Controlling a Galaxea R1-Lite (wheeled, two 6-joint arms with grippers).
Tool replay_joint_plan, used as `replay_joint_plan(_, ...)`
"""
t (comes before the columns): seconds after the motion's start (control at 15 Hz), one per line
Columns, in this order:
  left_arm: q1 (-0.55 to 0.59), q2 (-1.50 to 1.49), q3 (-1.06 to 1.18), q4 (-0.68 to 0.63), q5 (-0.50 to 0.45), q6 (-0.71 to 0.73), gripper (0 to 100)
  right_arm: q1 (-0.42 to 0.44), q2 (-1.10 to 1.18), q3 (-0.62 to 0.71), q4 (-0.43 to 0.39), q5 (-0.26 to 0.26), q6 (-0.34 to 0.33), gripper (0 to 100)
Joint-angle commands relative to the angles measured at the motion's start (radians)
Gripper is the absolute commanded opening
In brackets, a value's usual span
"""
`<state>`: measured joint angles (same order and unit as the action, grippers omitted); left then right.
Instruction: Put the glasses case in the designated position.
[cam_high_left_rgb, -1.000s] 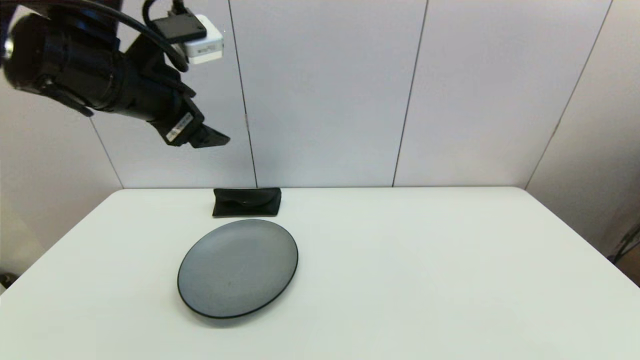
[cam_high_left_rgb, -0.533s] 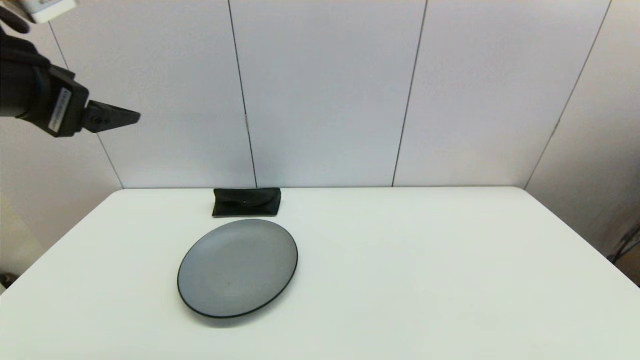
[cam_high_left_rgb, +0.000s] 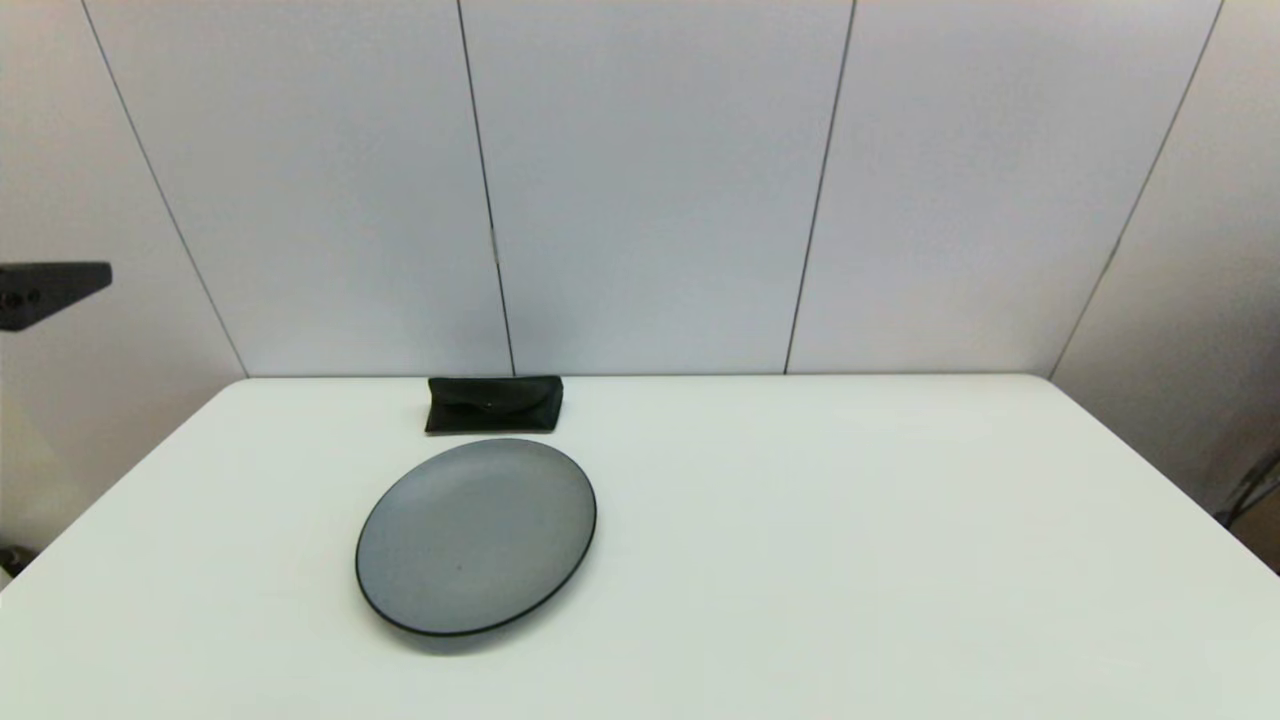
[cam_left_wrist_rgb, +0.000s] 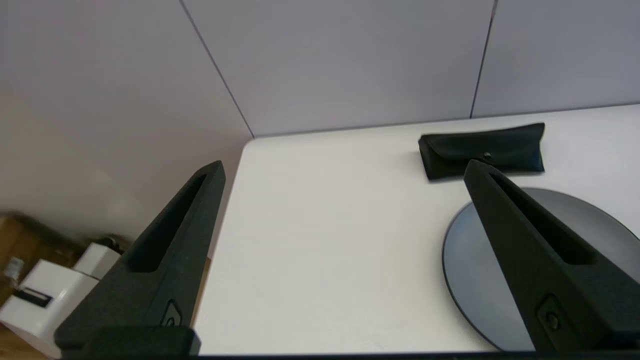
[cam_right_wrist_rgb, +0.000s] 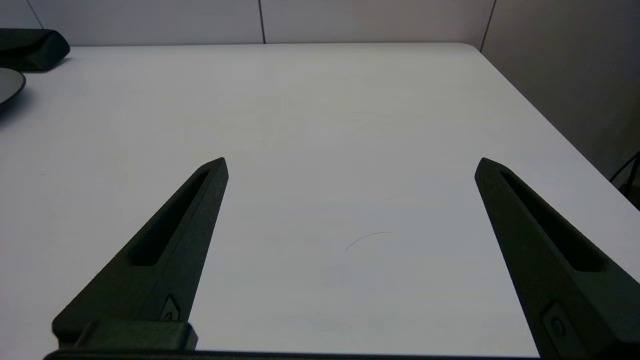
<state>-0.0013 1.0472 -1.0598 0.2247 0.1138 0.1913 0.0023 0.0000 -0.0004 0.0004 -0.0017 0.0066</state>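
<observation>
Bright, even light; soft shadow under the plate (cam_high_left_rgb: 476, 536); left wrist view's corner blurred.

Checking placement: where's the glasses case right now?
In the head view the glasses case lies flat at the table's far edge, left of centre, by the wall, just behind the grey plate and apart from it; neither gripper touches it.

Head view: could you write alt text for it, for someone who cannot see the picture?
A small black glasses case lies at the far edge of a white table, just behind a round grey plate with a black rim. Only the tip of the left gripper shows at the picture's left edge, raised above the table, holding nothing.
</observation>
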Motion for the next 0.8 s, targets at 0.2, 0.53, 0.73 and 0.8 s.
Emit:
replay_joint_plan(0.2,0.007,-0.339,0.385,-0.018,-0.098,-0.001,100,0.001,0.002,0.000,0.001,0.000,0.000,100)
replay_joint_plan(0.53,0.007,-0.619,0.689,-0.108,-0.097,-0.003,100,-0.001,0.002,0.000,0.001,0.000,0.000,100)
replay_joint_plan(0.73,0.004,-0.722,0.773,-0.108,-0.097,-0.003,100,0.001,0.002,0.000,0.000,0.000,0.000,100)
replay_joint_plan(0.8,0.003,-0.757,0.796,-0.108,-0.097,-0.003,100,0.001,0.002,0.000,0.001,0.000,0.000,100)
